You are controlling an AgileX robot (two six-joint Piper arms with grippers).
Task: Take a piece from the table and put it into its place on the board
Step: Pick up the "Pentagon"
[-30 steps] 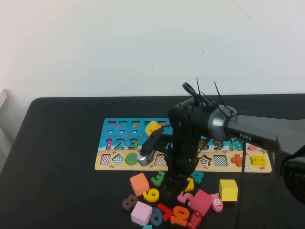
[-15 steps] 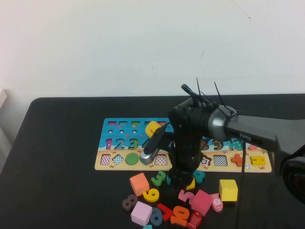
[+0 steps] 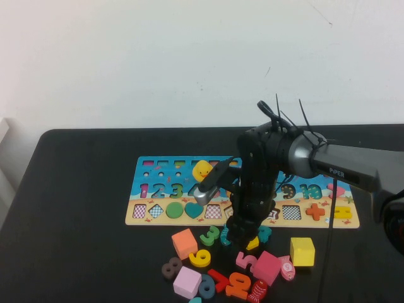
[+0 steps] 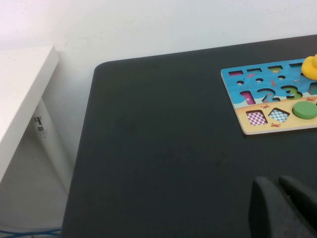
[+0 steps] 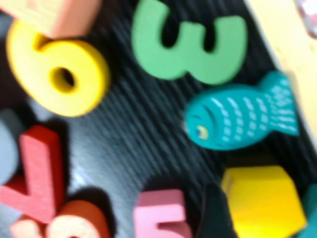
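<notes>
The piece, a flat yellow pentagon (image 3: 253,243) (image 5: 262,201), lies on the black table (image 3: 82,240) among loose pieces just in front of the board (image 3: 158,169). My right gripper (image 3: 239,240) reaches down into that pile and stands open. One dark finger (image 5: 215,218) is right against the pentagon's edge; the other finger is out of frame. The pentagon-shaped place is hidden behind my right arm. My left gripper (image 4: 276,182) is shut and empty, high over bare table, well left of the board (image 4: 257,94).
Around the pentagon lie a teal fish (image 5: 242,119), green 3 (image 5: 190,42), yellow 6 (image 5: 59,69), pink 5 (image 5: 161,215) and red 7 (image 5: 34,173). Yellow (image 3: 302,251), pink (image 3: 266,267), orange (image 3: 184,243) and lilac (image 3: 187,281) cubes sit nearby. A white shelf (image 4: 25,94) stands past the table's left edge.
My right arm has shifted right, uncovering the teal heart on the board. The pentagon has stayed where it lay.
</notes>
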